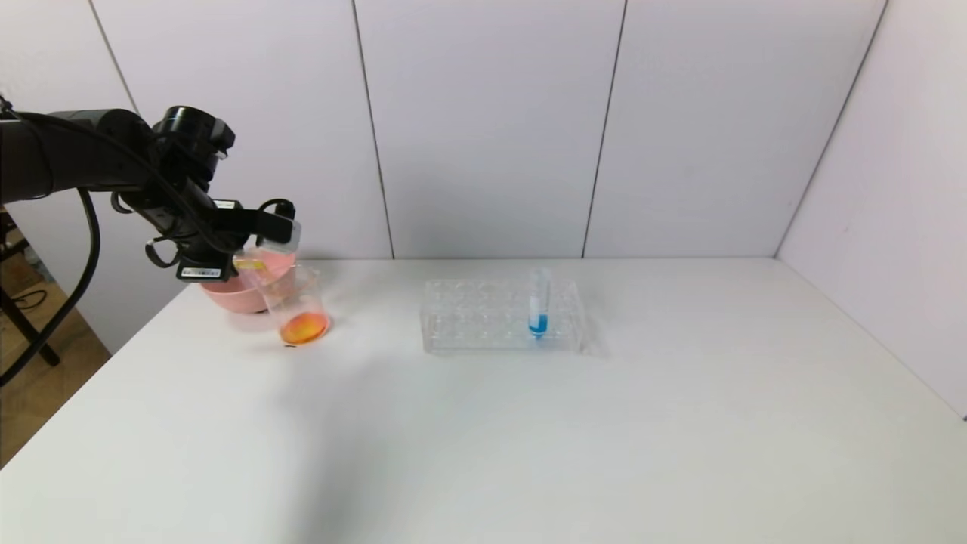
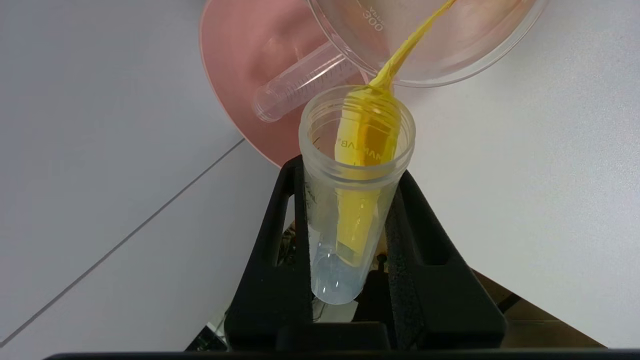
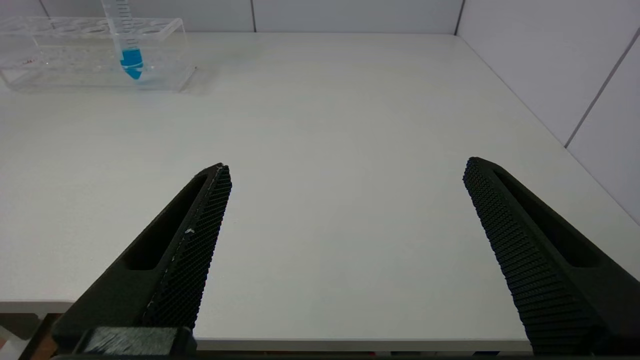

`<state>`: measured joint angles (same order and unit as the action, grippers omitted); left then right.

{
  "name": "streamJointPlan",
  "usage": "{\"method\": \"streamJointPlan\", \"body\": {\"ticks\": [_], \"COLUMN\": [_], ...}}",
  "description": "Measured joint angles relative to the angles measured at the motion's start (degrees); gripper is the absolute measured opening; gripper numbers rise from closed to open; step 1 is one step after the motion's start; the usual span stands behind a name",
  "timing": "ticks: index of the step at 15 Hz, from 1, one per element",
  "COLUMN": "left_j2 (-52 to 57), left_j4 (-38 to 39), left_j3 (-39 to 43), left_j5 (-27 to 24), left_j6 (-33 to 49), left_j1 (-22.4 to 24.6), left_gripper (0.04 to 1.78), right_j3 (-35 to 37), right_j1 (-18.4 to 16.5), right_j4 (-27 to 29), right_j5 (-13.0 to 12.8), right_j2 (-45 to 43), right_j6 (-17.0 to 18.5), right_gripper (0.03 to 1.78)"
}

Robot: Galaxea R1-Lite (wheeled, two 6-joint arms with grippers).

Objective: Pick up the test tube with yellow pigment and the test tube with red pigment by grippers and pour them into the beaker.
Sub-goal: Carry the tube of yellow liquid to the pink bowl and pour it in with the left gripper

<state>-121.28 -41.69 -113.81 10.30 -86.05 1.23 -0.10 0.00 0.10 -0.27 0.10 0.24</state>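
"300" on the beaker (image 2: 430, 45)

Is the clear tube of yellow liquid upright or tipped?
Tipped: clear tube of yellow liquid has its mouth down, with a yellow stream running into the clear glass beaker.

In the head view the left claw (image 1: 276, 227) covers most of the test tube with yellow pigment (image 1: 253, 264) and part of the pink bowl (image 1: 227, 296). In the left wrist view the picture's edge cuts off the beaker (image 2: 450, 45), and its contents stay out of sight.
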Motion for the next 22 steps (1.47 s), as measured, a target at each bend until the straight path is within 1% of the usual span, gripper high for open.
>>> {"method": "streamJointPlan", "body": {"ticks": [2, 6, 14, 17, 22], "left_j2": [0.0, 0.0, 0.0, 0.0, 0.1], "left_j4": [0.0, 0.0, 0.0, -0.1, -0.1], "left_j3": [0.0, 0.0, 0.0, 0.0, 0.1], "left_j5": [1.4, 2.0, 8.8, 10.0, 10.1], "left_j6": [-0.1, -0.1, -1.1, -1.8, -1.8], "left_j1": [-0.2, -0.6, -2.4, -2.7, -2.9], "left_gripper": [0.44, 0.44, 0.44, 0.44, 0.44], "right_j3": [0.0, 0.0, 0.0, 0.0, 0.0], "right_j1": [0.0, 0.0, 0.0, 0.0, 0.0], "right_j4": [0.0, 0.0, 0.0, 0.0, 0.0], "right_j5": [0.0, 0.0, 0.0, 0.0, 0.0], "right_j2": [0.0, 0.0, 0.0, 0.0, 0.0], "right_j6": [0.0, 0.0, 0.0, 0.0, 0.0], "right_gripper": [1.7, 1.7, 1.7, 1.7, 1.7]}}
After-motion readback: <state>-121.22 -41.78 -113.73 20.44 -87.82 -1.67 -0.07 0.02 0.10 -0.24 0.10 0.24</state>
